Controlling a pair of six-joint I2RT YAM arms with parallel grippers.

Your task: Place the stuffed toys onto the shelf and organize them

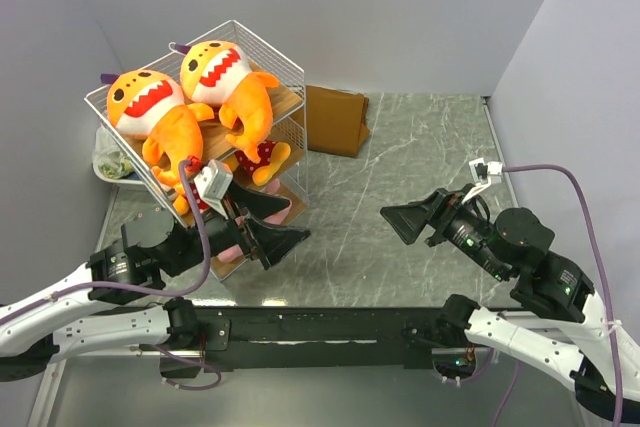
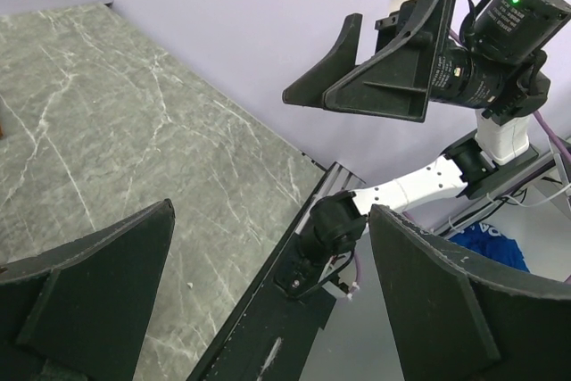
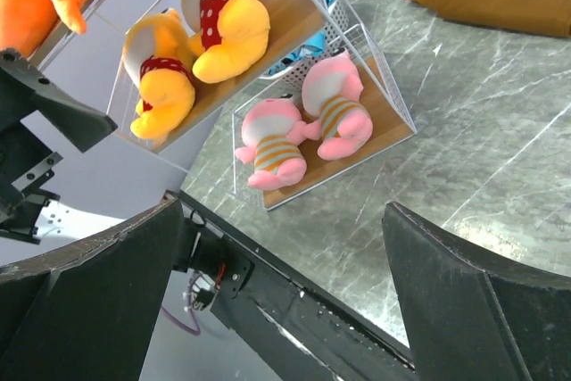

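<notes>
Well, you can see the white wire shelf with light brown wooden boards (image 1: 290,102) standing at the far left of the grey stone-look table (image 1: 420,147), close to the left wall. All six stuffed toys are on it. The two big orange sharks with white toothy mouths (image 1: 150,107) (image 1: 225,72) lie side by side on the top board, and their tails hang over its front edge. The two small orange-headed toys in red dotted clothes (image 3: 165,86) (image 3: 227,15) lie on the middle board. The two small pink toys (image 3: 268,144) (image 3: 335,113) lie on the bottom board, near its front edge. Your left gripper (image 1: 265,225) is just beside the near corner of the shelf, with its fingers spread wide and nothing in them. Your right gripper (image 1: 405,219) hangs over the bare middle of the table, well apart from the shelf, also wide open and holding nothing. A brown folded bag (image 1: 335,117) lies just right of the shelf by the back wall.
</notes>
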